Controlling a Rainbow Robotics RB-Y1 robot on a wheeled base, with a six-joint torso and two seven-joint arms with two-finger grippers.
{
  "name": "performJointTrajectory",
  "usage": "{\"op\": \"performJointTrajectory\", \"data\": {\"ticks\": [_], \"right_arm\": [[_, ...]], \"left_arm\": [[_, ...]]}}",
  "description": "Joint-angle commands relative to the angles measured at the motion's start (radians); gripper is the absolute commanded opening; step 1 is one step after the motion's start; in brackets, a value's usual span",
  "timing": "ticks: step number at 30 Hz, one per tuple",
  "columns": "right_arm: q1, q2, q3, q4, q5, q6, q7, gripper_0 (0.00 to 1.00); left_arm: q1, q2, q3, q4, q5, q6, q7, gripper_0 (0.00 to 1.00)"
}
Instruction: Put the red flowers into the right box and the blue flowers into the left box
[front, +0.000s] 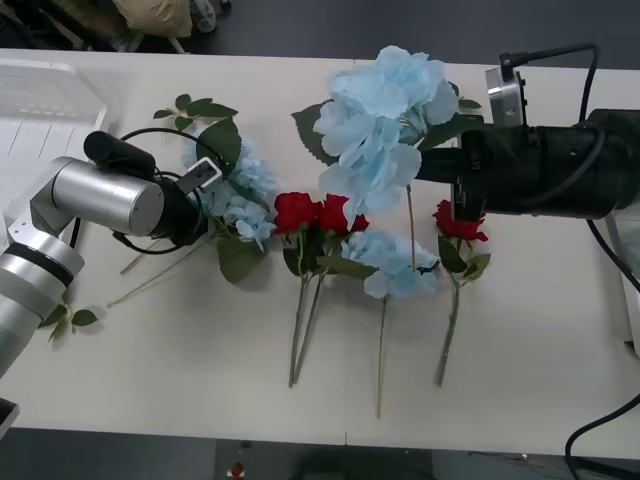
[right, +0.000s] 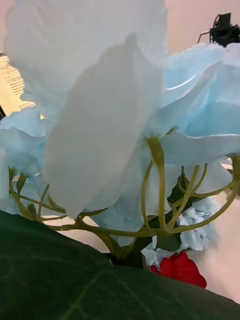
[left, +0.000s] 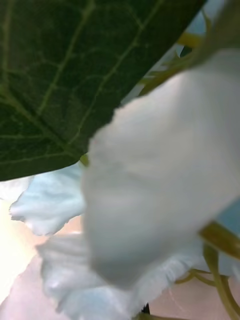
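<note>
Several blue flowers (front: 385, 115) lie on the white table (front: 180, 340) between the 2 arms, mixed with the red flowers (front: 312, 212). No writing or label can be read on anything. The biggest blue cluster is held up over the far middle of the table by the right gripper, its head toward the far edge and its thin stem running straight back toward the robot. A smaller blue head (front: 392, 262) lies nearer, its stem also pointing toward the robot. A third blue bunch (front: 243, 190) lies to the left, just at the left gripper (front: 205, 185), its stem slanting off to the near left.

2 red heads sit side by side at the centre, their long stems lying parallel toward the robot; another red rose (front: 458, 224) lies to the right, under the right arm, stem the same way.

The right gripper (front: 428, 160) reaches in from the right at the big blue cluster; its fingers are shut. Petals and leaves hide the left gripper's fingers, so I cannot tell how they stand.

The left box (front: 40, 110) stands at the far left corner, the right box (front: 632, 290) at the right edge.
</note>
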Motion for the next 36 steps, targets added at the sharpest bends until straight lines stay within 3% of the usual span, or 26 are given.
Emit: {"op": "performJointTrajectory", "data": {"ticks": [1, 5, 7, 14, 17, 21, 25, 28, 33, 35, 36], "right_arm": [[-0.044, -0.029, 0.049, -0.015, 0.012, -0.008, 0.013, 0.0], [-0.05, -0.029, 0.067, -0.015, 0.029, -0.019, 0.013, 0.0], [-0.05, -0.029, 0.078, -0.015, 0.029, -0.028, 0.013, 0.0], [-0.053, -0.025, 0.09, -0.015, 0.029, -0.047, 0.013, 0.0], [-0.053, -0.025, 0.09, -0.015, 0.029, -0.048, 0.013, 0.0], [-0.053, -0.025, 0.09, -0.015, 0.029, -0.048, 0.013, 0.0], [-0.055, -0.025, 0.091, -0.015, 0.029, -0.053, 0.013, 0.0], [-0.055, -0.025, 0.091, -0.015, 0.029, -0.054, 0.013, 0.0], [-0.055, -0.028, 0.093, -0.015, 0.031, -0.057, 0.013, 0.0], [-0.055, -0.031, 0.093, -0.015, 0.037, -0.056, 0.013, 0.0], [-0.055, -0.031, 0.093, -0.015, 0.038, -0.057, 0.013, 0.0]], "left_arm": [[0.009, 0.016, 0.024, -0.013, 0.01, -0.007, -0.022, 0.0], [0.011, 0.016, 0.058, -0.037, 0.004, -0.005, -0.027, 0.0], [0.009, 0.04, 0.099, -0.122, -0.039, 0.047, -0.063, 0.0], [0.011, 0.131, 0.297, -0.602, -0.408, 0.529, -0.298, 0.0], [0.012, 0.152, 0.349, -0.651, -0.561, 0.599, -0.352, 0.0], [0.016, 0.185, 0.4, -0.586, -0.599, 0.584, -0.366, 0.0], [0.016, 0.212, 0.432, -0.418, -0.567, 0.407, -0.367, 0.0], [0.016, 0.215, 0.46, -0.218, -0.524, 0.168, -0.369, 0.0], [0.014, 0.215, 0.47, 0.164, -0.487, -0.409, -0.369, 0.0], [0.014, 0.215, 0.469, 0.225, -0.484, -0.498, -0.369, 0.01], [0.014, 0.215, 0.467, 0.237, -0.486, -0.508, -0.367, 0.16]]}}
